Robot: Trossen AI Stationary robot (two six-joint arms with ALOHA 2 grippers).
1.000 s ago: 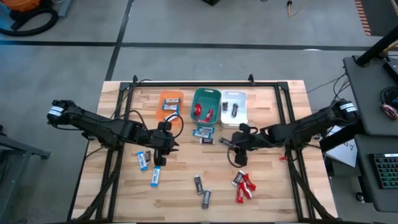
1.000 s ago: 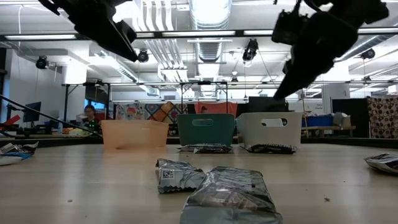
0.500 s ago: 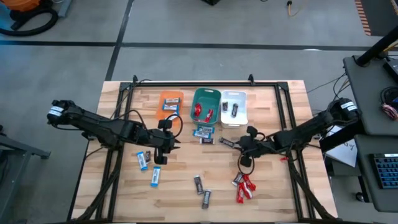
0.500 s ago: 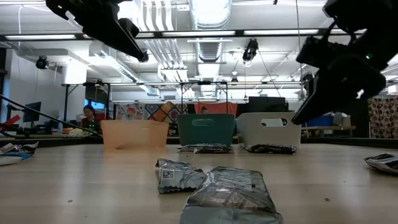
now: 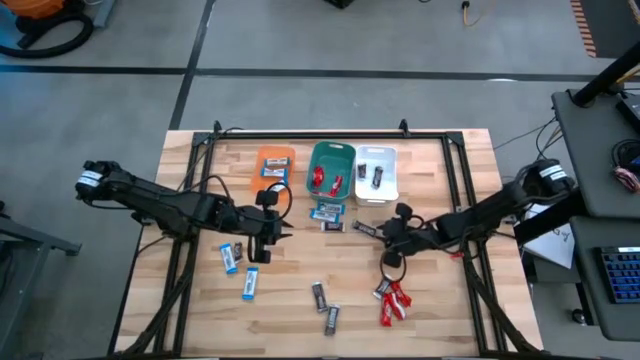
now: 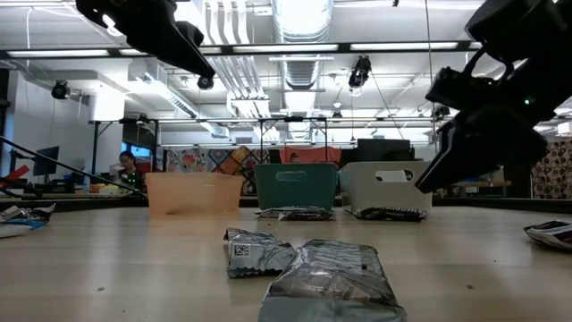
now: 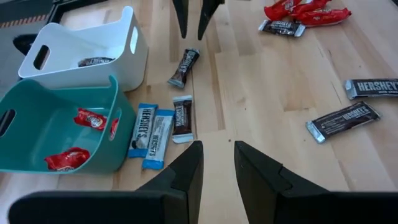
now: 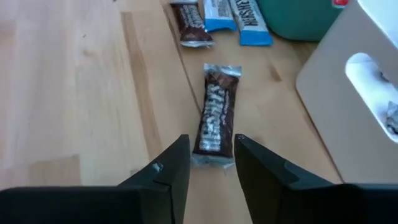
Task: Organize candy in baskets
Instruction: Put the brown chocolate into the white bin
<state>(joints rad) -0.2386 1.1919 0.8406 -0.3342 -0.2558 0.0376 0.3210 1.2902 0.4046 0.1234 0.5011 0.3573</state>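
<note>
A dark-wrapped candy (image 8: 215, 118) lies flat on the wooden table in front of the white basket (image 5: 377, 172). My right gripper (image 8: 210, 163) is open and slants down over the candy's near end, one finger on either side, apart from it. The left wrist view shows the fingers (image 7: 181, 18) just above this candy (image 7: 185, 66). My left gripper (image 7: 217, 165) is open and holds nothing; it hangs over the table's left middle (image 5: 270, 238). The orange basket (image 5: 276, 165) holds blue candy, the teal basket (image 5: 331, 170) red candy, the white basket dark candy.
Two blue-and-white bars (image 7: 151, 129) and a dark one (image 7: 181, 117) lie in front of the teal basket. Two more blue bars (image 5: 240, 270) lie at the left, two dark bars (image 5: 325, 307) near the front, and a red and dark cluster (image 5: 393, 298) at the front right.
My right gripper has gone down toward the table and tipped, coming low over the dark candy in front of the white basket. The candy has not moved.
</note>
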